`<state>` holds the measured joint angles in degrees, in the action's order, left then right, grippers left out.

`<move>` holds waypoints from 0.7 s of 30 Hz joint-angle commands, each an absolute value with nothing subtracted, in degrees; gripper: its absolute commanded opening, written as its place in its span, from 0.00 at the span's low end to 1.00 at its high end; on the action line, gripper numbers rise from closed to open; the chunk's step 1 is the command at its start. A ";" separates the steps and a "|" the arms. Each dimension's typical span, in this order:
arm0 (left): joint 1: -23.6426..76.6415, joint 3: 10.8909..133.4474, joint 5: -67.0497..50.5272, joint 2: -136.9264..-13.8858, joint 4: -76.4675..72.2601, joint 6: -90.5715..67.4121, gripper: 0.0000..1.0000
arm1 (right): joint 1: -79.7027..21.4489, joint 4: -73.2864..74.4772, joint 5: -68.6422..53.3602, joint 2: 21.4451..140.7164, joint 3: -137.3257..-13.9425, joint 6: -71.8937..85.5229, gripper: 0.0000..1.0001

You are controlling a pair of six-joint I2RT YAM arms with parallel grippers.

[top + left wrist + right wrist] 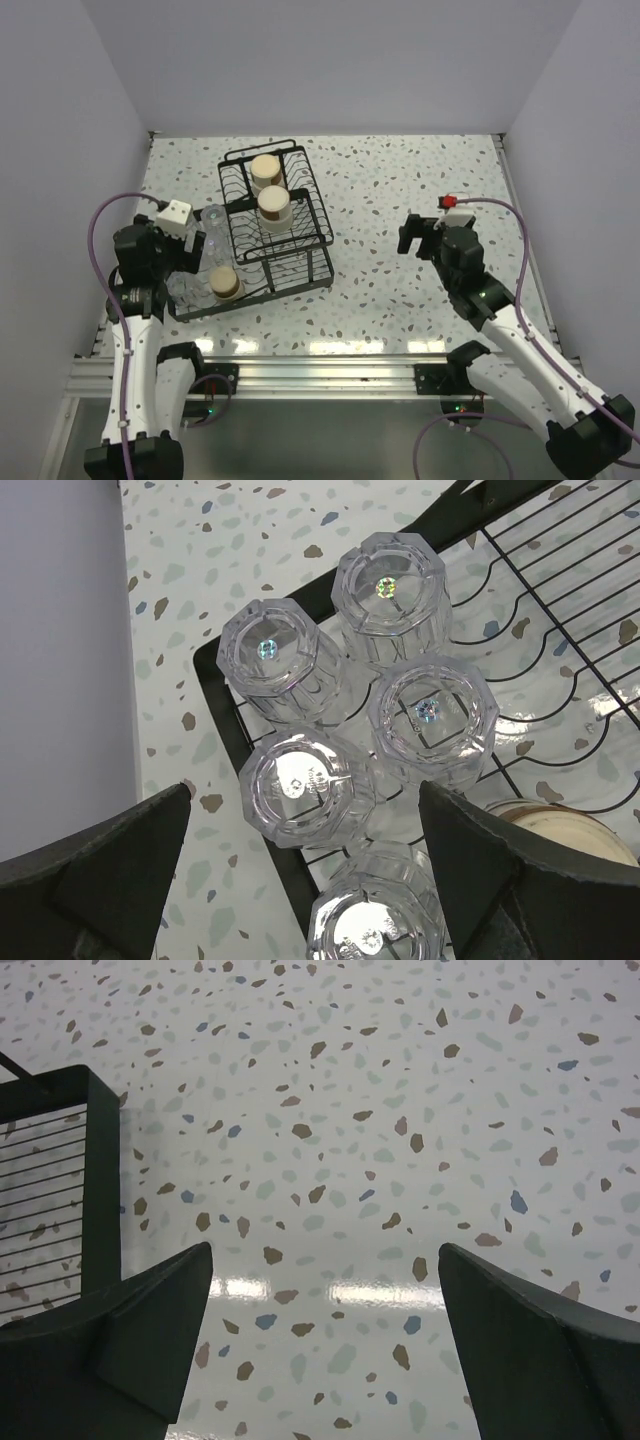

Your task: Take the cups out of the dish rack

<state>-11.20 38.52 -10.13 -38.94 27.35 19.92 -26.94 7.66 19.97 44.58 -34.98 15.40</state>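
Clear plastic fills my left wrist view: five clear cups, bottoms up, packed into the rack corner straight beneath the left claw. Jaws are spread wide and holding nothing, one finger out on each side of the cluster. The middle cup sits right between the fingertips. A tan cup peeks out just past the claw's right finger, and from above I see two more tan cups on the wire tier, well beyond the claw.

The right claw is also gaping and empty, hanging over bare table, with only the rack's edge off to its left.

No cup is out of the rack, so I read this as the reach for the first one. Next I would come straight down. The cups stand shoulder to shoulder, so the fingers must slip into the gaps around one cup only, then close, lift above the rim and carry it to the table.
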 commanded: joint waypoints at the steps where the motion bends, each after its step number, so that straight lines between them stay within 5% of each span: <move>1: -11.08 39.46 -11.68 -39.72 24.96 18.46 1.00 | -26.98 3.78 20.21 42.98 -35.07 16.61 0.98; 10: -11.16 59.57 -14.14 -48.77 32.60 23.73 1.00 | -26.89 0.18 10.90 36.92 -34.89 17.31 0.98; 17: -11.16 78.56 -39.79 -57.38 35.25 21.10 0.92 | -26.90 -0.18 8.35 35.94 -37.08 16.88 0.98; 21: -5.66 86.20 -41.32 -64.57 32.87 16.44 0.92 | -26.98 2.54 5.02 41.38 -40.07 16.17 0.98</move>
<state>-9.80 81.73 -34.65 -59.53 33.08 20.51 -26.96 2.00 8.75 38.04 -36.51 17.41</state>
